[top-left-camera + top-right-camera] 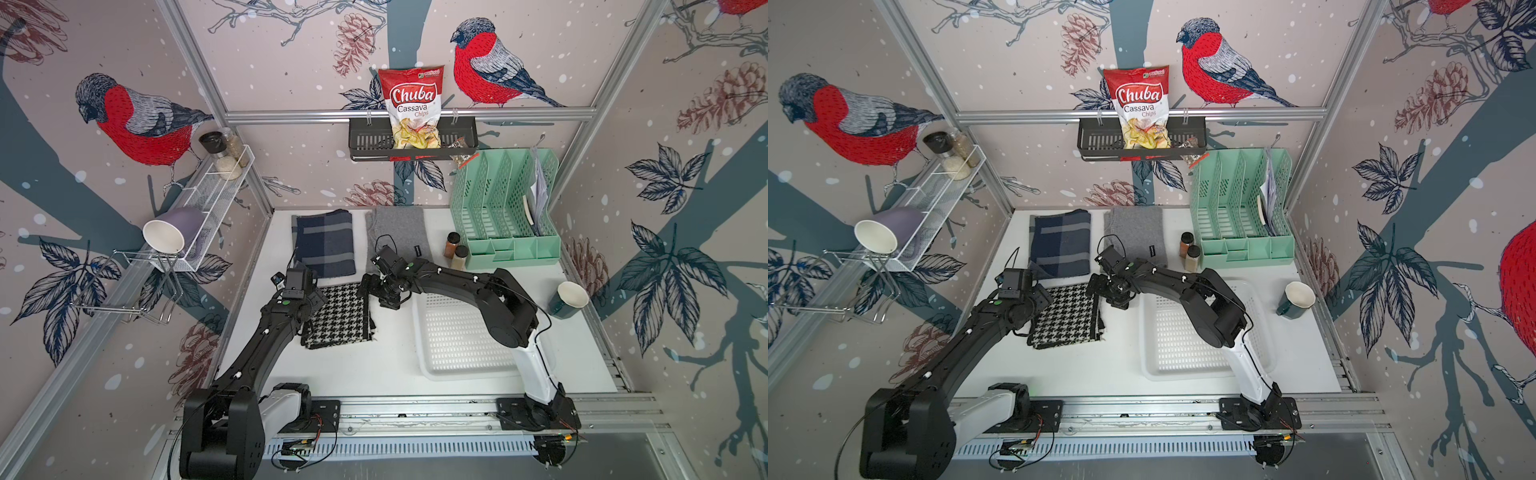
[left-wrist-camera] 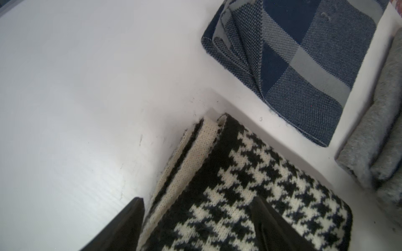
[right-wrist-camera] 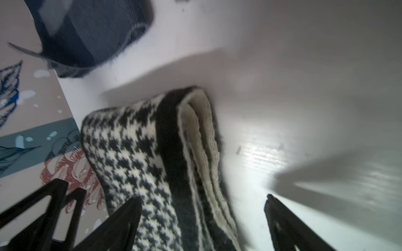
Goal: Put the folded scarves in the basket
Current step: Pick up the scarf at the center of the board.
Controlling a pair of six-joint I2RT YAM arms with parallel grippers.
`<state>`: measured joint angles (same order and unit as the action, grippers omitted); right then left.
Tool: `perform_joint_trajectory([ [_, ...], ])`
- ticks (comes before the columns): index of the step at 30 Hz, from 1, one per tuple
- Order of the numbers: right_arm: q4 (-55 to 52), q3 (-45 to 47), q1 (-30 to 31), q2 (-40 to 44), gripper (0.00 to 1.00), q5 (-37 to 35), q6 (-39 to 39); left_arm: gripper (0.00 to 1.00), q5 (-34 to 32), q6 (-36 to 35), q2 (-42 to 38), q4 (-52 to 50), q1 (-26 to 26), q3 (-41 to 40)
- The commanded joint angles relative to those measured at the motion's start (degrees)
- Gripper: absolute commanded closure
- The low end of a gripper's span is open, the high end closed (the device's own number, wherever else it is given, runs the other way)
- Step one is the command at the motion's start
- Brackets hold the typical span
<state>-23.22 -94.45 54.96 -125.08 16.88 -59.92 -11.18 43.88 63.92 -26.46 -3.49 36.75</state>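
Houndstooth scarf [image 1: 338, 316], folded, is lying flat on the white table [image 1: 374, 365], a bit toward 9 o'clock from table centre in both top views. It is sitting outside the basket [image 1: 457, 345], which is resting at the scarf's 3 o'clock, close by but not touching.

Left gripper [image 2: 198, 202] is working at the scarf's 10 o'clock corner. Its jaws are standing apart, nothing clamped. In the left wrist view one finger [image 2: 128, 221] is sitting over bare table just beside the folded edge, the other one is lying over the patterned top.

Right gripper [image 3: 202, 197] is sitting at the scarf's 2 o'clock corner, jaws also spread wide and straddling the layered edge. One finger [image 3: 121, 219] is over the houndstooth, the other over bare table. The right wrist view is blurring, so I cannot tell whether it is touching the fabric. The right arm [image 1: 478, 291] is reaching across the basket's 12 o'clock rim.

Blue plaid scarf [image 1: 324, 243] is lying at 12 o'clock of the houndstooth one, with a narrow gap between. Grey scarf [image 1: 395, 237] is lying at 1 o'clock. Two spice jars [image 1: 455, 249] are standing just beside the mint-green organiser [image 1: 505, 208]. Teal cup [image 1: 569, 299] is standing upright at the basket's 2 o'clock.
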Motion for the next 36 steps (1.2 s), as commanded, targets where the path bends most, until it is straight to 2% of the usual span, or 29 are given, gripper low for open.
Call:
perform_joint_trajectory([
  [1,-1.9,0.2,2.1,0.3,0.09,-0.1,3.0,0.18,-1.5,-1.2,-0.2,-1.1,0.9,-0.4],
  [4,-0.6,0.8,3.1,-0.8,0.13,0.9,2.6,0.18,-1.3,-1.8,0.2,-0.8,1.4,-0.8],
  [10,3.5,2.4,3.0,-1.9,0.23,3.4,1.3,0.21,3.2,-1.8,3.8,1.2,2.5,-1.4],
  [16,4.3,2.1,2.2,-2.7,0.26,4.3,1.3,0.19,7.8,-1.7,6.7,6.2,5.6,-4.0],
  [21,4.9,2.5,1.6,-2.9,0.28,5.3,1.3,0.19,12.2,-1.4,7.3,10.4,6.1,-6.1],
  [23,5.2,2.6,1.5,-3.1,0.3,5.6,1.1,0.24,12.5,-1.1,7.7,10.9,6.2,-6.7],
  [28,6.1,2.5,2.1,-3.5,0.36,6.7,0.0,0.45,14.5,0.2,6.8,13.6,6.1,-9.9],
  [34,4.6,2.8,2.9,-3.6,0.46,5.1,-1.4,0.57,17.3,2.0,4.2,16.4,6.2,-12.8],
  [36,4.4,3.0,2.9,-3.6,0.51,4.4,-1.7,0.64,17.8,2.3,3.1,17.3,6.1,-13.6],
])
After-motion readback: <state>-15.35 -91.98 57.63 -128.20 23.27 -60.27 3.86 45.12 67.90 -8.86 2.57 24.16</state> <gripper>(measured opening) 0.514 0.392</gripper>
